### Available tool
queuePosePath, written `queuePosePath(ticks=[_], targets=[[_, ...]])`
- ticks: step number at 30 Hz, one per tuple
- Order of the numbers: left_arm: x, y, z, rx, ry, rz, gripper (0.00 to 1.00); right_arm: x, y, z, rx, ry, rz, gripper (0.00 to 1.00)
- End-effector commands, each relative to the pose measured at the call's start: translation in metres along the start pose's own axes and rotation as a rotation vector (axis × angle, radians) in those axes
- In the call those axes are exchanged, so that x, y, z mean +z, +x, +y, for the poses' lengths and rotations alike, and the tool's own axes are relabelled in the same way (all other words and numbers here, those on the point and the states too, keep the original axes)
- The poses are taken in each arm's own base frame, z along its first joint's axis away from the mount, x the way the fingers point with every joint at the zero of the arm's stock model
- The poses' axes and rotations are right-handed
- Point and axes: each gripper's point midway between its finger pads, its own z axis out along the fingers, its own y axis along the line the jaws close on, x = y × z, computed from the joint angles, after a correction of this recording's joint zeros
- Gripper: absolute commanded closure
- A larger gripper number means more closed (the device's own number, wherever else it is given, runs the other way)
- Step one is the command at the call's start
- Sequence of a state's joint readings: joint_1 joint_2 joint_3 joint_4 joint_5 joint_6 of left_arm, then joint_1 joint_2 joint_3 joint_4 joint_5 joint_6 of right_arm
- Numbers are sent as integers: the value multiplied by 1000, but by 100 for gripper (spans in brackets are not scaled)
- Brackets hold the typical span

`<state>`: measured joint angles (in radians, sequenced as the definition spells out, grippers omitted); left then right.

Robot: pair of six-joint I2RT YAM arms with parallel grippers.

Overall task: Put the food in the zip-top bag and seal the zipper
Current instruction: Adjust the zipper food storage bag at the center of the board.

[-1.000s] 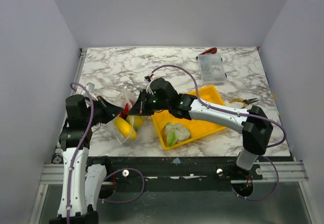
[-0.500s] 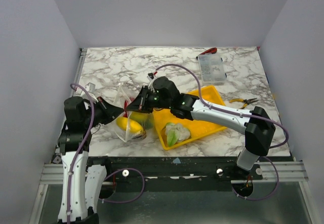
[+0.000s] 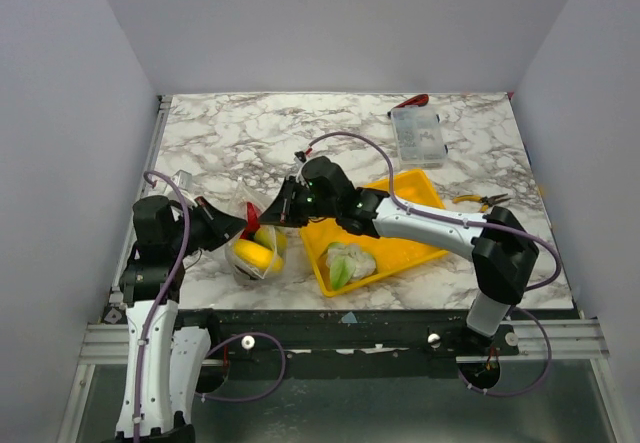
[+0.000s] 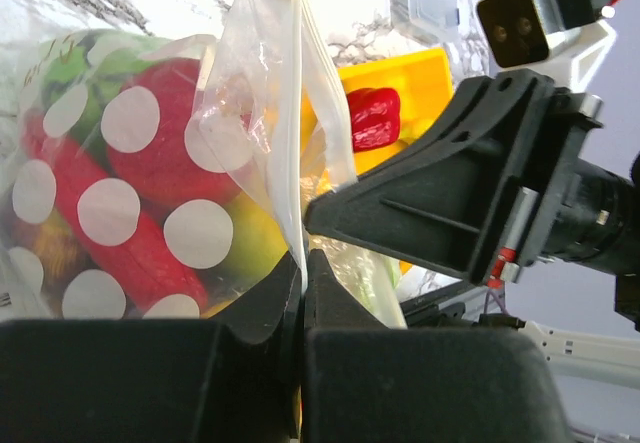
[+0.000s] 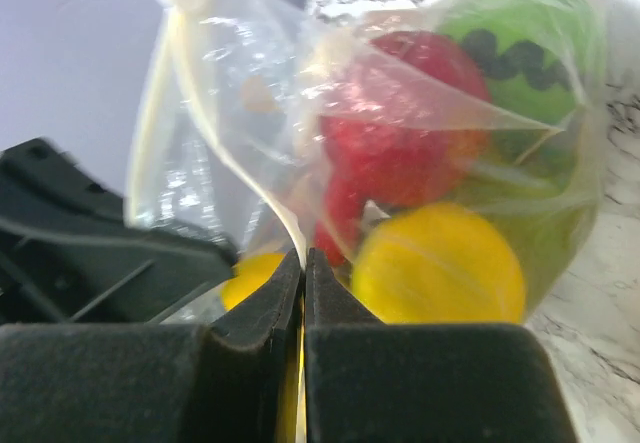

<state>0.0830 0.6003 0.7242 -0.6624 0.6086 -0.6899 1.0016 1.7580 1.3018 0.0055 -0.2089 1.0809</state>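
The zip-top bag (image 3: pixel 256 253) hangs over the marble between both arms, holding food: a yellow piece (image 3: pixel 251 254), red pieces (image 4: pixel 150 168) and a green one (image 5: pixel 520 58). My left gripper (image 3: pixel 236 230) is shut on the bag's mouth edge, jaws pinching the zipper (image 4: pixel 293 143). From the other side, my right gripper (image 3: pixel 273 213) is shut on the same edge (image 5: pixel 285 218), close to the left one. A white and green cauliflower (image 3: pixel 347 263) lies in the yellow tray (image 3: pixel 420 188). A red pepper (image 4: pixel 372 118) shows past the bag's edge; I cannot tell whether it is inside.
A rigid clear compartment box (image 3: pixel 417 133) stands at the back right, with a red-handled tool (image 3: pixel 414 100) behind it. Yellow-handled pliers (image 3: pixel 480 201) lie right of the tray. Grey walls close in the table on three sides.
The bag's mouth was raised half a second ago and has come down again; the bag now hangs lower and nearer the front edge. Both grippers stayed pinched on its edge.
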Motion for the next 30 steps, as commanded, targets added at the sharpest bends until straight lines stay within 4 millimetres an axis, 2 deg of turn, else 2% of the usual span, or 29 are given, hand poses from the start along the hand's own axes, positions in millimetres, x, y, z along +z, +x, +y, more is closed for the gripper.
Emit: queuePosePath(ticks=[1,3,5,7,11,13,19,25,27,30], targets=[[1,-5,-2,-49,-22,7,100,-23,-12,58,-99,-145,1,94],[-7,-10,-23,-28,57,-14,100,-24,-5,67,-108,-171,25,94],[-14,-17,-31,0,79,-78,100,-24,0,66,-110,-178,35,94],[-12,-19,-22,-3,38,-86,100,-21,1,59,-113,-171,27,94],[4,-6,-8,-61,27,4,98,-11,8,49,-128,-161,54,95],[7,-4,-7,-67,44,-1,90,-7,10,43,-130,-150,60,95],[10,-11,-3,-26,41,-44,56,1,15,29,-134,-125,77,96],[6,-29,-16,55,56,-86,25,4,16,27,-138,-123,84,96],[3,-40,-20,90,41,-121,19,5,17,28,-138,-124,88,96],[-1,-55,-22,127,3,-173,17,5,17,28,-140,-126,89,96]])
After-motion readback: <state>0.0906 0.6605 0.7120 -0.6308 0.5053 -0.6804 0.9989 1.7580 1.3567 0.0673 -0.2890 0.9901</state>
